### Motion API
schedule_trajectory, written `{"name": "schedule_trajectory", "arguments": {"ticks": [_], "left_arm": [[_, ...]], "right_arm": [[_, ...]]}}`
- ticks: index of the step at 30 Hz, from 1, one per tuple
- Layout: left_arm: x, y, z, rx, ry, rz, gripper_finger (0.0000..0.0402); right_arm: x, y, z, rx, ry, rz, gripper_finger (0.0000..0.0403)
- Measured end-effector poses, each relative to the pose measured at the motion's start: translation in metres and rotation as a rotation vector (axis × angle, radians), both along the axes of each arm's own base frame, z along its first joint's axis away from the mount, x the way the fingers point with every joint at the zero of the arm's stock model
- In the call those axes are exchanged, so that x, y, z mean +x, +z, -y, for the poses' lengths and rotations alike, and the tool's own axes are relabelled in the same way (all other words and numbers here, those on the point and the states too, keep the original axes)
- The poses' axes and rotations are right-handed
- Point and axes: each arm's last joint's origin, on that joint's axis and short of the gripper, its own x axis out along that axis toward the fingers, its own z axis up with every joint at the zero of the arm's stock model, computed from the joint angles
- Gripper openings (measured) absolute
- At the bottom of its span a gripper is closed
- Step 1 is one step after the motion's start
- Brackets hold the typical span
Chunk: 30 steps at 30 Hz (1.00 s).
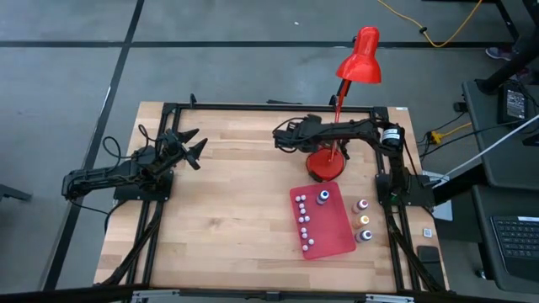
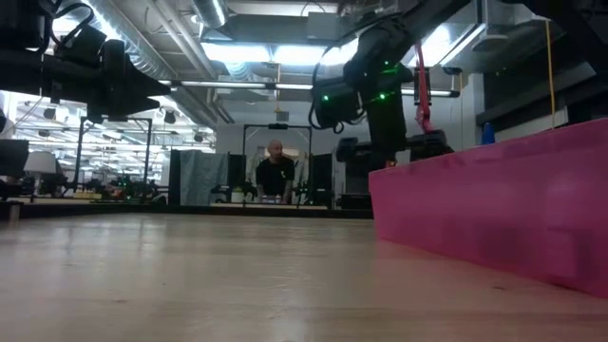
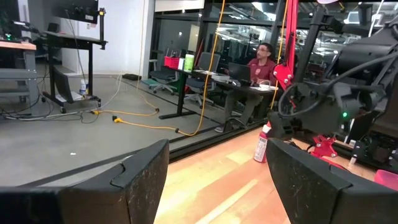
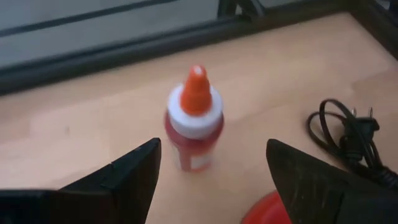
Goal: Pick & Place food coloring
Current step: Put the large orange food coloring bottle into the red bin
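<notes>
The food coloring bottles [image 1: 306,225] are seen on the red mat [image 1: 333,237] at the table's [image 1: 227,219] right front — small whitish ones in a row, a blue-capped one [image 1: 323,197] at the mat's far end — with three more bottles [image 1: 364,220] standing just beside the mat on the wood. The right gripper [image 1: 280,135] is held near the red lamp's base [image 1: 325,166], jaws spread and empty, a red bottle with an orange tip [image 4: 194,121] being framed between its fingers [image 4: 118,174] in the wrist view. The left gripper [image 1: 195,147] is held at the table's left — jaws spread, nothing gripped.

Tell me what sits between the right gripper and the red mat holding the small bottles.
In the high view, the red lamp's round base lies between the right gripper and the red mat; otherwise bare table.
</notes>
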Motion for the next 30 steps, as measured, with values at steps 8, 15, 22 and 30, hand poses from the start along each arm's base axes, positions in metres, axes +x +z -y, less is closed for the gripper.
{"name": "schedule_trajectory", "arguments": {"ticks": [8,15,22,30], "left_arm": [[0.0000,0.0000,0.0000,0.000,0.000,0.000,0.0265],[0.0000,0.0000,0.0000,0.000,0.000,0.000,0.0265],[0.0000,0.0000,0.0000,0.000,0.000,0.000,0.0265],[0.0000,0.0000,0.0000,0.000,0.000,0.000,0.0265]], "right_arm": [[-0.0038,-0.0089,-0.0014,0.006,0.006,-0.014,0.0287],[0.0012,-0.0086,0.0012,-0.021,0.060,-0.014,0.0250],[0.0028,-0.0086,0.0019,-0.026,0.060,0.004,0.0209],[0.0026,-0.0084,0.0021,-0.038,0.058,0.002,0.0136]]}}
